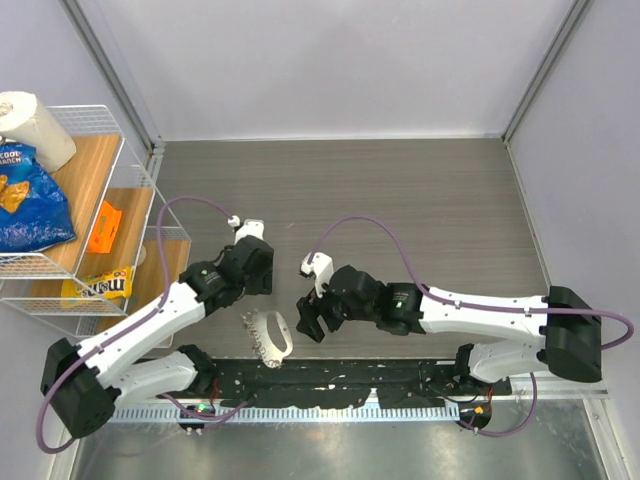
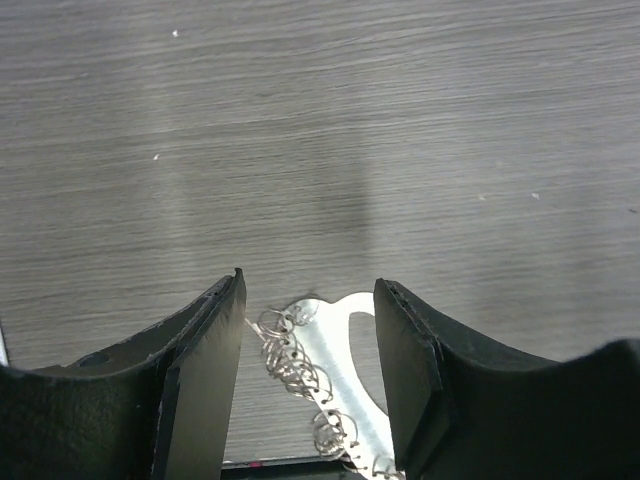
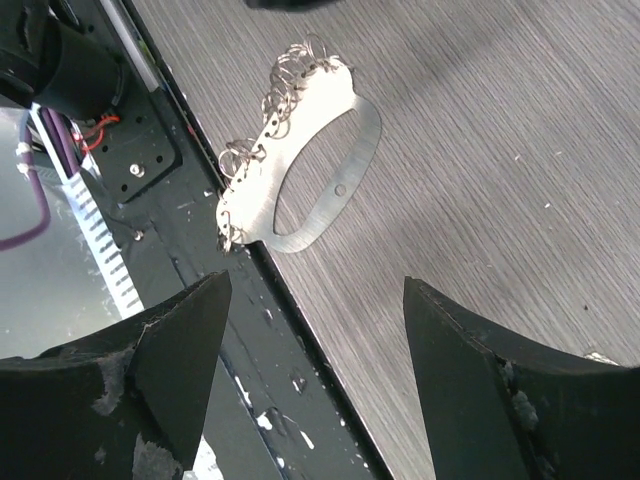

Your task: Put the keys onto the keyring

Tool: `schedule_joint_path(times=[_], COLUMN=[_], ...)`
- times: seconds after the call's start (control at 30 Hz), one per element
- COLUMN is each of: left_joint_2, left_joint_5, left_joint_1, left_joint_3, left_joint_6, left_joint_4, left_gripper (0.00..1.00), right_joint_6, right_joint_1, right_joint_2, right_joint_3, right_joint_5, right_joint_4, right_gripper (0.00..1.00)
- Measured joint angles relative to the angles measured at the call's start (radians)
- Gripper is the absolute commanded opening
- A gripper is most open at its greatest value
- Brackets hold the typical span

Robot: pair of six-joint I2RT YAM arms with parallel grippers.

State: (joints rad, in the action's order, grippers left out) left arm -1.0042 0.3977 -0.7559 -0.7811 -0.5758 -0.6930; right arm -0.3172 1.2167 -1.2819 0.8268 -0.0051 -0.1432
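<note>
Grey wood-grain worktop (image 1: 400, 200) between pale walls, with a wire shelf (image 1: 95, 150) of snack bags at far left. Left gripper (image 2: 309, 278) with jaws apart and nothing between them, poised just behind the keyring (image 2: 325, 350); right gripper (image 3: 317, 283) likewise spread wide and empty, close by on the keyring's right. Keyring flat on the worktop near its front edge, a pale loop with a row of small wire rings along one side, one end at the edge of the black base rail (image 1: 330, 385).
</note>
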Motion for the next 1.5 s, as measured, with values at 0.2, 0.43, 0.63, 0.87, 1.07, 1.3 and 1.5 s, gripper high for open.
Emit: schedule_joint_path(times=[0.2,0.43,0.63,0.87,1.07,1.3,1.5], left_joint_2=[-0.109,-0.175,-0.175,-0.175,-0.179,-0.198,-0.215], left_joint_5=[-0.008,-0.068,-0.104,-0.133,-0.137,-0.136,-0.135], left_joint_1=[0.035,0.038,0.038,0.039,0.038,0.038,0.038], left_joint_3=[0.033,0.087,0.104,0.113,0.117,0.119,0.126], left_joint_6=[-0.008,-0.02,-0.02,-0.019,-0.018,-0.016,-0.014], left_joint_4=[0.018,0.049,0.048,0.047,0.044,0.045,0.041], left_gripper=[0.5,0.43,0.43,0.42,0.39,0.35,0.32], right_joint_6=[-0.03,-0.036,-0.037,-0.038,-0.041,-0.048,-0.05], right_joint_1=[0.005,0.007,0.007,0.007,0.009,0.013,0.017], right_joint_2=[0.004,0.018,0.028,0.027,0.027,0.025,0.024], right_joint_3=[-0.029,-0.076,-0.081,-0.081,-0.081,-0.081,-0.081], right_joint_5=[0.003,0.004,0.004,0.004,0.004,0.004,0.004], right_joint_4=[0.064,0.07,0.074,0.076,0.076,0.077,0.079], right_gripper=[0.76,0.76,0.76,0.76,0.76,0.76,0.76])
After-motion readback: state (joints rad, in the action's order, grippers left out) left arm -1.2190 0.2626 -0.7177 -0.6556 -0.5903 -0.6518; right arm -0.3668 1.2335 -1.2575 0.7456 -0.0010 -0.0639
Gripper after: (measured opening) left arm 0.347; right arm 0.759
